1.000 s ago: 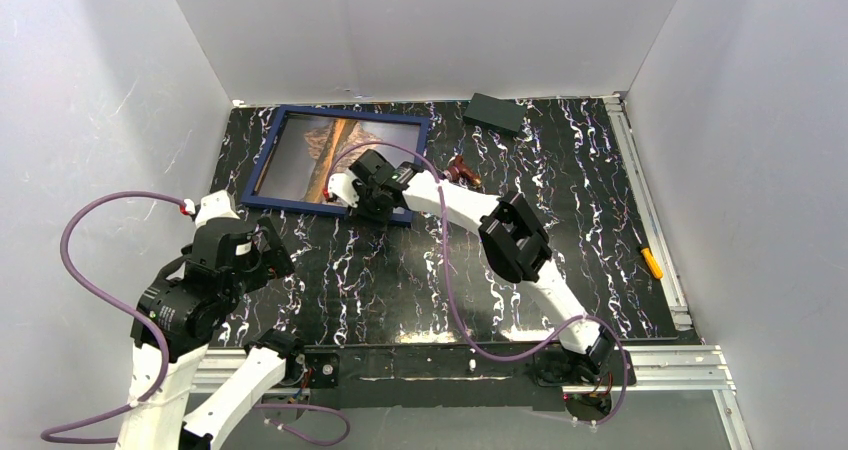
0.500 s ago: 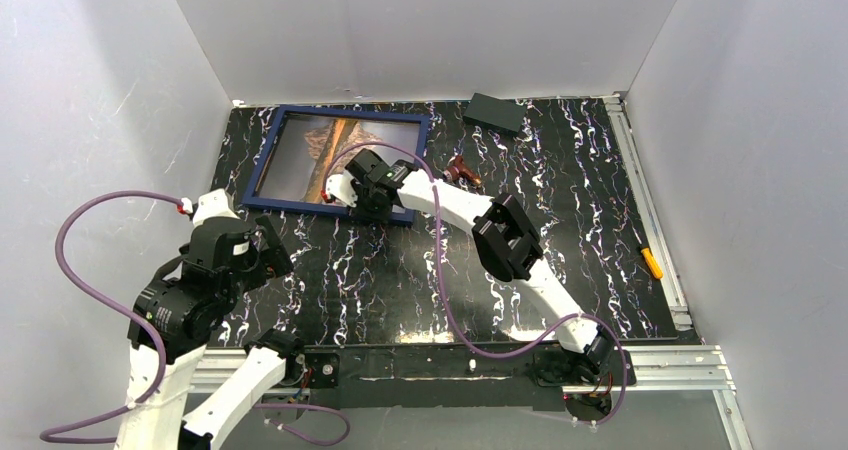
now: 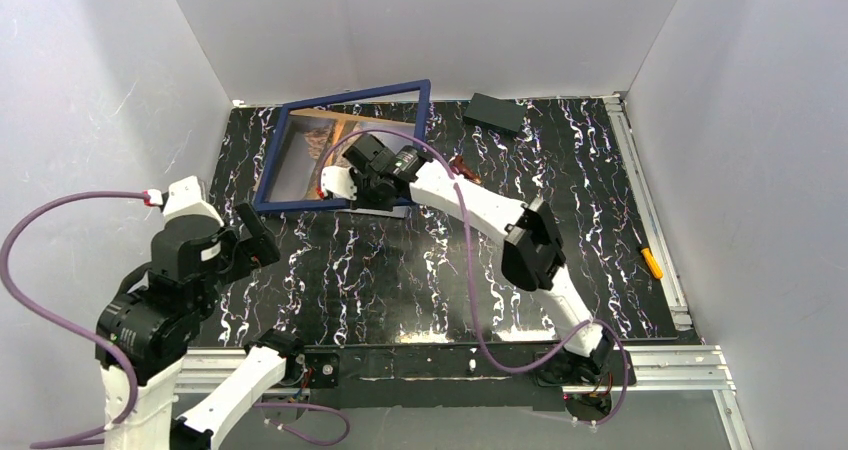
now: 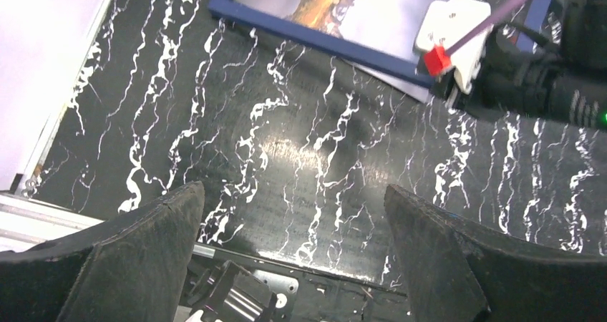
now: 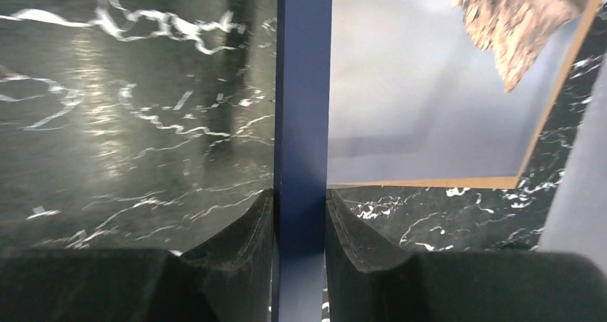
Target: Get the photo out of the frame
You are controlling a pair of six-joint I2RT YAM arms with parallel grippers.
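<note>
Black marbled table [image 3: 400, 270], grey walls, frame [image 3: 355, 94] tilted up at 11 o'clock.
Clamps right gripper [image 5: 300, 200] on frame's near rail; shows photo [image 3: 300, 165] through the opening, askew beneath, also at 11 o'clock; holds left gripper [image 4: 292, 189] gaping, empty, over 8 o'clock.

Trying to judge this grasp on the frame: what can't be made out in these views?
- Top view: the photo's near right part, hidden under the right gripper and its arm.
- Right wrist view: the frame beyond the gripped rail, cut off by the picture's edges.
- Top view: small brown thing behind the right arm, partly hidden and too small to identify.
</note>
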